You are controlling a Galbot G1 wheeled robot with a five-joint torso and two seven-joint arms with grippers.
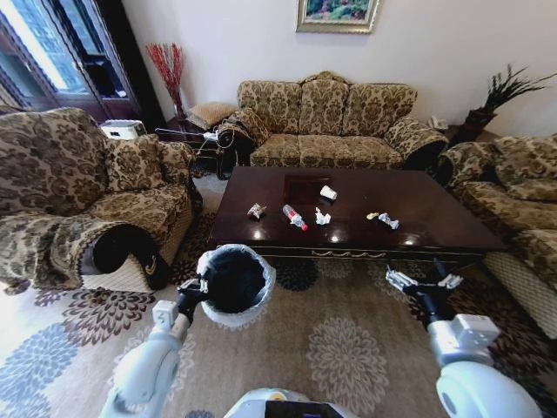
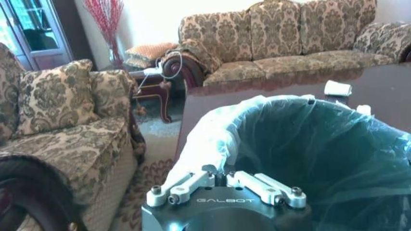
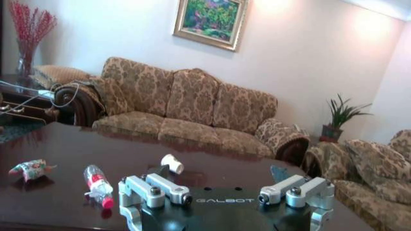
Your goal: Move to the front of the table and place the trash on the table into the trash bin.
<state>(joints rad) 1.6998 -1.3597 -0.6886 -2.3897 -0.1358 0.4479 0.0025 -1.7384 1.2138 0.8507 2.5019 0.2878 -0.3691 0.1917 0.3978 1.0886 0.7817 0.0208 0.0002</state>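
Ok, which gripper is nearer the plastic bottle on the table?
Left, narrowly. The left gripper grips the trash bin rim just in front of the table, below-left of the bottle. The right gripper hovers open, farther off to the bottle's right.

Patterned sofa (image 1: 326, 122) against wall; framed painting (image 1: 338, 14) above; floral rug (image 1: 339, 348).

white arms, black wrists w/ "galbot" lettering, silver screwed links on each tool.
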